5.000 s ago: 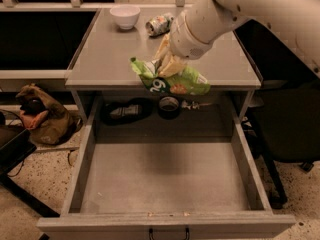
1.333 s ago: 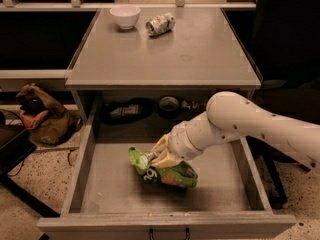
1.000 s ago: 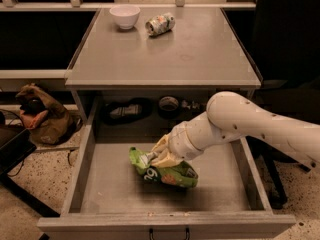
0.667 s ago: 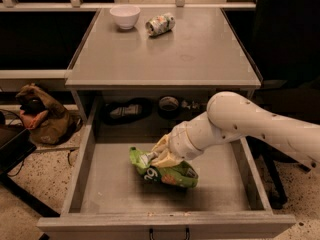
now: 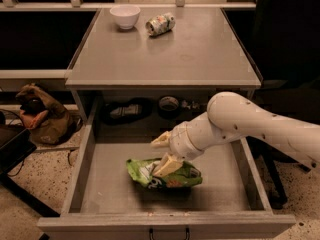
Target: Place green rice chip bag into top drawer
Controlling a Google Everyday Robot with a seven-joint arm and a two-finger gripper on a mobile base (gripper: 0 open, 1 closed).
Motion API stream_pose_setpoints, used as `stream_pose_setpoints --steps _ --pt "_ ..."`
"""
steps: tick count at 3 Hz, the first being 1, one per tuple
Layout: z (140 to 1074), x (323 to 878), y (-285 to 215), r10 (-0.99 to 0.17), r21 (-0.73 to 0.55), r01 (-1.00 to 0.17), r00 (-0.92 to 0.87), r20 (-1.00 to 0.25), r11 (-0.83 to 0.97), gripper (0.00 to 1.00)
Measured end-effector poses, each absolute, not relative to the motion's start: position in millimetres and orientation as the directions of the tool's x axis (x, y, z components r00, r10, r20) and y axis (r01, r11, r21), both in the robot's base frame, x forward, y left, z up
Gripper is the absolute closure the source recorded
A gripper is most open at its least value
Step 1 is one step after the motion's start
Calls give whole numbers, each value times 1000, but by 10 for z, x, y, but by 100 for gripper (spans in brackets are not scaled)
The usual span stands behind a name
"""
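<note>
The green rice chip bag (image 5: 184,177) lies flat on the grey floor of the top drawer (image 5: 79,170), which is pulled fully out, a little right of the floor's middle. My gripper (image 5: 155,158) is inside the drawer, directly over the bag's left half. Its fingers are spread: one cream finger (image 5: 161,140) points left and slightly down, clear of the bag, and the other (image 5: 168,165) rests on top of the bag. My white arm reaches in from the right, above the drawer's right wall.
A white bowl (image 5: 125,15) and a crushed can (image 5: 160,24) stand at the back of the grey tabletop (image 5: 200,54). A dark flat object (image 5: 125,111) and a round one (image 5: 168,104) sit in the recess behind the drawer. A brown bag (image 5: 40,116) lies on the floor at the left.
Five seconds ago I held the bag above the table's front edge; then it came down into the drawer. Since the last frames my fingers have spread apart and the bag lies flatter.
</note>
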State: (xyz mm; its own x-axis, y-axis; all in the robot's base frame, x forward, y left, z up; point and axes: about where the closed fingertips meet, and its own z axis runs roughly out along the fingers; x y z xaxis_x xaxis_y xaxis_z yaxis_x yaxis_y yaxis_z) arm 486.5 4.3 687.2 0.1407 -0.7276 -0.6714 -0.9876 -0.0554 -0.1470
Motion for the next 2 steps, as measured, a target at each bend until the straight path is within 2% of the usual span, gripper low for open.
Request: stream_pose_setpoints --steps 1,2 --pt "6872 4864 44 -728 -147 -988 141 -671 -56 0" --pt "6872 4864 45 -728 -147 -988 141 -671 -56 0"
